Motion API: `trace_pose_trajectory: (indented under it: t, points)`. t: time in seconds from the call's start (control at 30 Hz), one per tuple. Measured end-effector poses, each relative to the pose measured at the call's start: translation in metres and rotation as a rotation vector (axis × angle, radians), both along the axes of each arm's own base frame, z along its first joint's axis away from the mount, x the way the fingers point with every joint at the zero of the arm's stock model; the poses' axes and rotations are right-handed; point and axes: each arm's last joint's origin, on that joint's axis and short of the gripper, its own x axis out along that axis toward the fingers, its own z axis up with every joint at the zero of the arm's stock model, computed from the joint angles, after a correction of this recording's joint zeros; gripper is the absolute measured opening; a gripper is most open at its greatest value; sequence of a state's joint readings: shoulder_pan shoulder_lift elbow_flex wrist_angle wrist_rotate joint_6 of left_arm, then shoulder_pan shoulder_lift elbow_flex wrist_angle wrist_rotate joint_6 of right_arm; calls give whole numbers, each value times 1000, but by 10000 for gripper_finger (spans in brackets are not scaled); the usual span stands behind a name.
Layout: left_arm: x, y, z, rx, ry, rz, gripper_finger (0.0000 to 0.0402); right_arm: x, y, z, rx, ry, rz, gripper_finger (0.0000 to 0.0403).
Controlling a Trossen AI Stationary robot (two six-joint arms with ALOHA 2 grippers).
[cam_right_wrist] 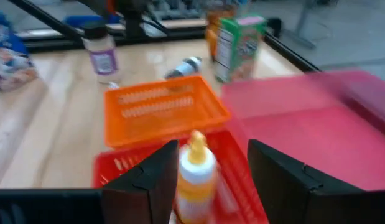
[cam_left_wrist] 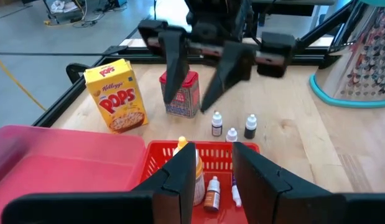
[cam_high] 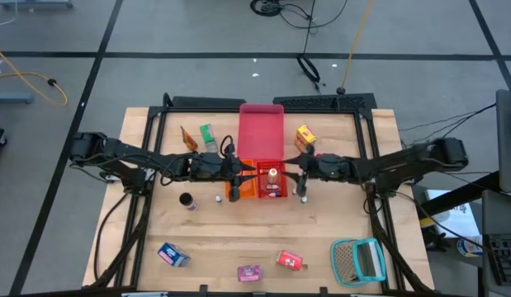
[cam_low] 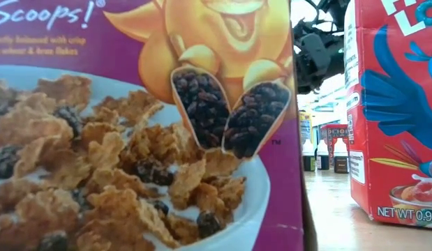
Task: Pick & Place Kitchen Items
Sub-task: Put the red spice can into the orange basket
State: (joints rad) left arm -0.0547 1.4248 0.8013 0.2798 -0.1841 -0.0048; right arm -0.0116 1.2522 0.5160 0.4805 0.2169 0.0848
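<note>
Red tray (cam_high: 276,191), table (cam_high: 238,247) centre: holds a white bottle with a yellow cap (cam_right_wrist: 194,171), upright, plus smaller bottles. Right hand (cam_high: 298,176) over the tray, fingers spread either side of that bottle, not touching. Left hand (cam_high: 243,175) at the orange tray (cam_high: 247,188) beside it; part open. Yellow box (cam_high: 305,136) far right; green box (cam_high: 207,137) far left.

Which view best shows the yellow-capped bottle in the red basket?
Right wrist view: the yellow-capped bottle stands upright, close, between the right tool's fingers. The left wrist view shows it partly behind a gripper finger, the high view only tiny, the low view not at all.
</note>
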Motion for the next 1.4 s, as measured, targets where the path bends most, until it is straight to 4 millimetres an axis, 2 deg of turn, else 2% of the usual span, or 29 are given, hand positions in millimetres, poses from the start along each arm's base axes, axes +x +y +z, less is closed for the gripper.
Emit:
trace_pose_trajectory:
  t: [0.33,0.5,0.67,0.73,1.07,1.4]
  points:
    - [0,0,0,0,-1,0,108,-46,0,20,153,112,-86,184]
    - [0,0,0,0,-5,0,108,-62,-1,29,191,261,-160,191]
    - [0,0,1,-1,-10,0,108,-68,-9,49,262,378,-288,192]
    - [0,0,1,-1,-10,-1,108,-69,-13,51,303,406,-342,192]
    - [0,0,1,-5,-9,0,108,-75,-41,39,551,504,-525,192]
    - [-1,0,-2,-21,21,5,108,-78,-55,35,716,516,-516,192]
